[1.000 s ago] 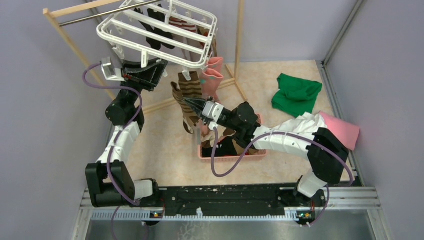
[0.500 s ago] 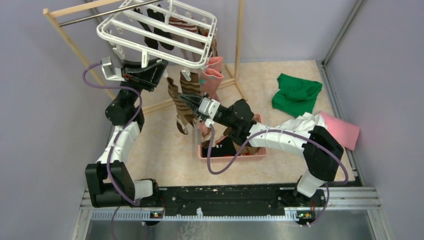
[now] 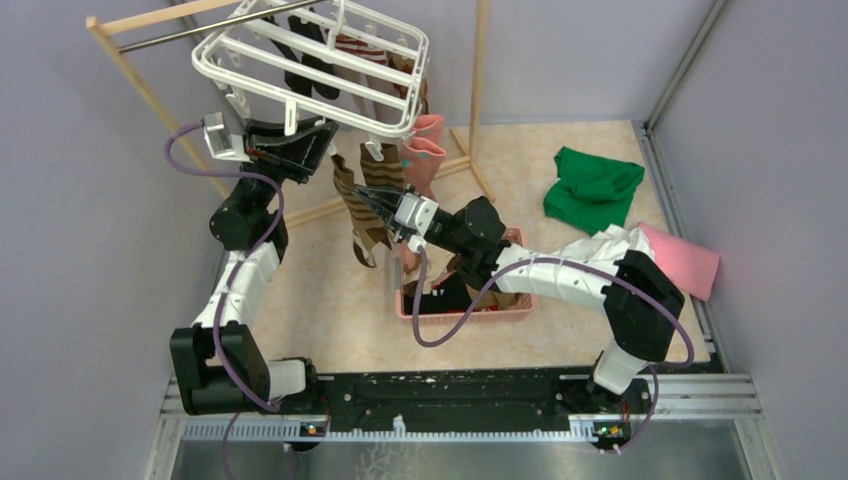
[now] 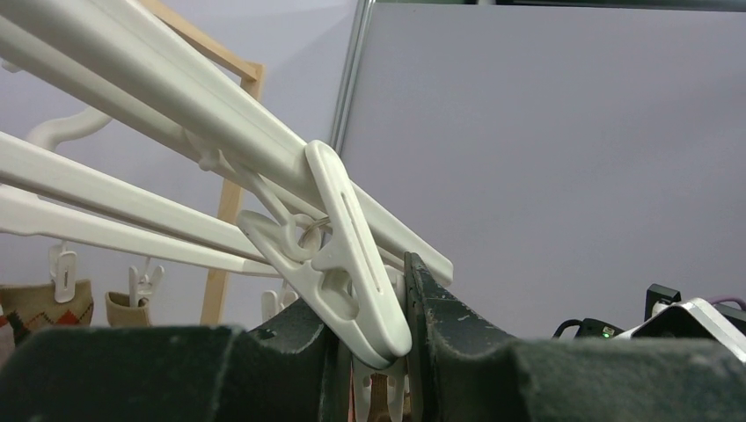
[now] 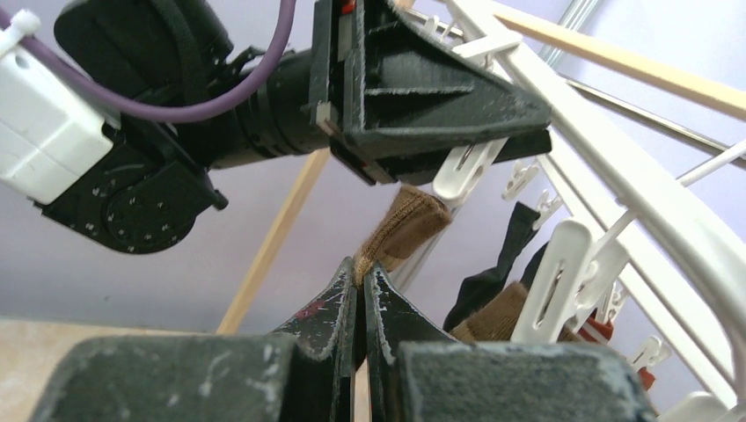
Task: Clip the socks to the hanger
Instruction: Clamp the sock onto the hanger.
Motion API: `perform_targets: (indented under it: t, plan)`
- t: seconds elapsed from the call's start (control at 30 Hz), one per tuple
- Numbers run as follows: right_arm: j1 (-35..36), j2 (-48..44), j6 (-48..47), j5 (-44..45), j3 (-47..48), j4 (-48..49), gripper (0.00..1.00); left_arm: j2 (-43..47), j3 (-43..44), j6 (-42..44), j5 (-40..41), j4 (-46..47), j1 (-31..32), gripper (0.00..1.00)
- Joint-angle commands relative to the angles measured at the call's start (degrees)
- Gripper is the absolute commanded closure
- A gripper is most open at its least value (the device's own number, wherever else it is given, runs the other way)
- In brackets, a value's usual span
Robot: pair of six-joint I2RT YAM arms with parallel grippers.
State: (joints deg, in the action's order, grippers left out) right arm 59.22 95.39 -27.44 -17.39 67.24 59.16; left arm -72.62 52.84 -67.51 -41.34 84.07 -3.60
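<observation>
The white grid hanger hangs at the back left, with black and striped socks and a pink one clipped on. My left gripper is shut on a white clip at the hanger's near edge, squeezing it. My right gripper is shut on a brown-cream striped sock. In the right wrist view the sock's cuff sticks up from the jaws just below the left gripper and its clip.
A wooden rack with a metal rod carries the hanger. A pink basket with more socks sits under the right arm. Green, white and pink cloths lie at the right.
My right gripper has carried the striped sock up and left, closer to the clip held by the left gripper. The hanger has tilted slightly. The left gripper has stayed put.
</observation>
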Motion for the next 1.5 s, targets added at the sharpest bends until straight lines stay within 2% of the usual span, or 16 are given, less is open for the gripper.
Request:
perform_targets:
  t: [0.0,0.37,0.63,0.73,0.83,0.93,1.13,1.47]
  plan:
    - [0.9,0.1,0.7,0.2,4.1,3.1,0.99,1.1,0.6,0.8,-1.2,4.6,0.2,0.97]
    - [1.1,-0.3,1.3,-0.7,4.1,2.5,0.99,0.4,0.8,-0.1,-1.0,6.0,0.3,0.97]
    - [0.8,-2.6,0.2,-6.5,1.8,-0.3,0.99,0.0,1.2,-0.8,-3.5,7.7,0.2,0.97]
    - [-0.9,-3.8,4.0,-10.4,1.4,-0.7,0.98,-1.1,2.0,-3.8,-5.8,11.9,0.2,0.97]
    - [-3.9,-5.0,8.5,-20.4,0.5,-0.4,0.98,-2.9,3.3,-7.6,-7.5,17.5,0.1,0.98]
    - [-5.6,-5.5,11.0,-23.9,0.2,-1.1,0.98,-4.1,4.8,-10.1,-8.9,18.6,0.0,0.99]
    - [-8.2,-4.7,15.2,-25.4,1.8,-1.8,0.99,-3.1,4.8,-9.9,-9.8,18.6,0.0,0.99]
    - [-8.6,-3.0,16.9,-28.9,2.3,0.7,0.99,-2.7,5.1,-10.2,-10.3,18.6,0.0,0.99]
